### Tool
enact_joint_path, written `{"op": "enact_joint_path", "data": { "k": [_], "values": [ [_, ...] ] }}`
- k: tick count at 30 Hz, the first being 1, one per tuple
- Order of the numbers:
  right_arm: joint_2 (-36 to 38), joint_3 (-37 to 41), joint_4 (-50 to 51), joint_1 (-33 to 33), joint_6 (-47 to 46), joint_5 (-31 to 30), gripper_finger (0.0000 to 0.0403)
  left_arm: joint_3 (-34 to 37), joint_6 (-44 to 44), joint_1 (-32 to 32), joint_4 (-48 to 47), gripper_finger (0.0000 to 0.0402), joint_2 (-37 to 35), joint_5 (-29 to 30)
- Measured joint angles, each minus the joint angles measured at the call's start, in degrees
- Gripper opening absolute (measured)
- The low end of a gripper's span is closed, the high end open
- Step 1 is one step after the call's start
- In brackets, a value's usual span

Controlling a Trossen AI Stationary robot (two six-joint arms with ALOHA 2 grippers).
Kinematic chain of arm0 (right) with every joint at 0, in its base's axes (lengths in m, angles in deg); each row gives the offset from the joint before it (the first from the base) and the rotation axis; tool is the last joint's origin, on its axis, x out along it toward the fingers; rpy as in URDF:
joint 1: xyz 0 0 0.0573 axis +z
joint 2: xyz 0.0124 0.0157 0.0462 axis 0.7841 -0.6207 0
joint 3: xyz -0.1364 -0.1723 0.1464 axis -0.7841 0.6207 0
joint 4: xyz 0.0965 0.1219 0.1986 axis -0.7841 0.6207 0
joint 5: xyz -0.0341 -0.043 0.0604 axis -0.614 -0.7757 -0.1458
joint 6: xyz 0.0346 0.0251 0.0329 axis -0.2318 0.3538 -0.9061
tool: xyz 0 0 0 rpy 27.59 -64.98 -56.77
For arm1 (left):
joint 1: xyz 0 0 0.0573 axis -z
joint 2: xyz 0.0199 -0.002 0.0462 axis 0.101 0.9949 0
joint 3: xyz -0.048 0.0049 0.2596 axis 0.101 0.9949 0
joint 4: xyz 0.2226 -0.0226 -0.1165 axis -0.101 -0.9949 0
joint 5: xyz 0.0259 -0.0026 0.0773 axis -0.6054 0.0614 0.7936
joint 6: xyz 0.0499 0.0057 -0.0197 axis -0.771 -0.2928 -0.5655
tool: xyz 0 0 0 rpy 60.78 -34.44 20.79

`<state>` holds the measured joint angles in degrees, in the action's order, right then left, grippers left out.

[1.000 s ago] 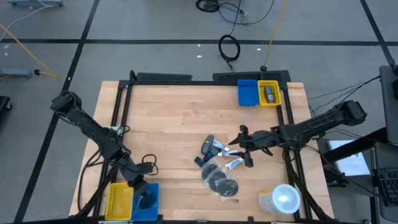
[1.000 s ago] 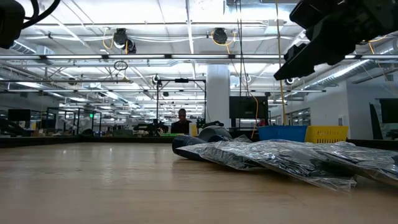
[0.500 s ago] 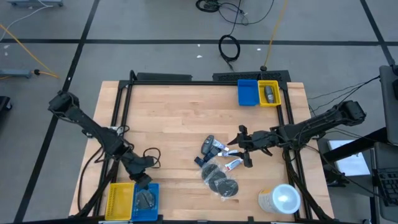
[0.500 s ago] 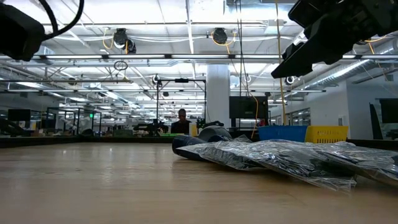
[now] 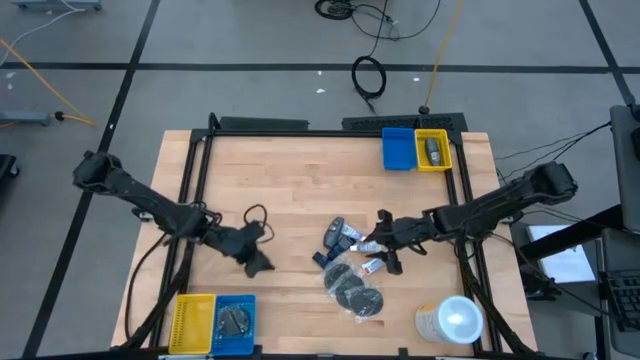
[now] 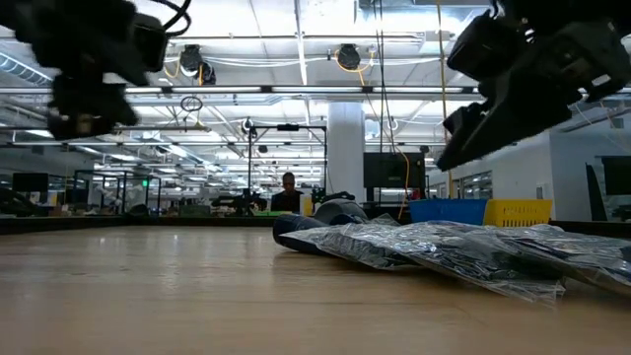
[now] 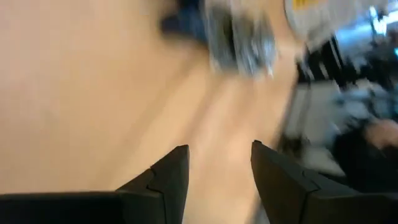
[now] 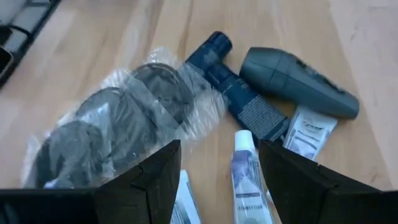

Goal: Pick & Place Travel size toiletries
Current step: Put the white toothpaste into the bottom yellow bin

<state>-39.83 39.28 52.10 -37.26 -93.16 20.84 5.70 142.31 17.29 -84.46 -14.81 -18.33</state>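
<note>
The travel size toiletries (image 5: 347,265) lie in a heap on the wood right of centre. They are dark discs in clear wrap (image 8: 112,118), a dark blue bottle (image 8: 239,93), a dark grey bottle (image 8: 298,74) and white tubes (image 8: 245,168). My right gripper (image 5: 386,242) is open and hovers at the heap's right side. In its wrist view my right gripper (image 8: 217,177) has a white tube ahead between the fingers. My left gripper (image 5: 260,262) is open and empty, above bare wood left of the heap, also my left gripper (image 7: 217,168).
A blue and yellow bin (image 5: 415,148) at the far right edge holds a grey item. A second yellow and blue bin (image 5: 214,322) at the near left edge holds a dark wrapped item. A white-lidded cup (image 5: 452,320) stands near the right corner. Bare wood lies between the left gripper and the heap.
My left gripper has risen out of the near-left blue bin and swung toward the far side and right, toward the heap. A dark wrapped item now shows in that bin. My right gripper has shifted slightly left, closer to the tubes.
</note>
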Motion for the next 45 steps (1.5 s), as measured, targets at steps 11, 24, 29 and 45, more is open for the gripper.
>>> {"op": "enact_joint_path", "data": {
  "k": [11,24,29,45],
  "values": [
    [-3.2,0.0,4.5,-0.1,0.8,-5.3,0.0208,0.0,-19.2,-4.1,17.1,0.0171,8.7,7.3],
    [-9.5,0.0,7.2,1.5,-2.3,-8.7,0.0208,0.0,-22.4,-7.8,30.2,0.0170,19.7,7.3],
    [-12.6,-0.1,5.9,1.5,-2.3,-9.5,0.0204,0.0,-24.1,-8.5,31.0,0.0170,19.7,7.3],
    [-9.7,-0.8,11.1,1.5,-0.7,-8.7,0.0017,0.0,-27.4,-8.5,36.6,0.0170,19.7,7.3]
  ]
}}
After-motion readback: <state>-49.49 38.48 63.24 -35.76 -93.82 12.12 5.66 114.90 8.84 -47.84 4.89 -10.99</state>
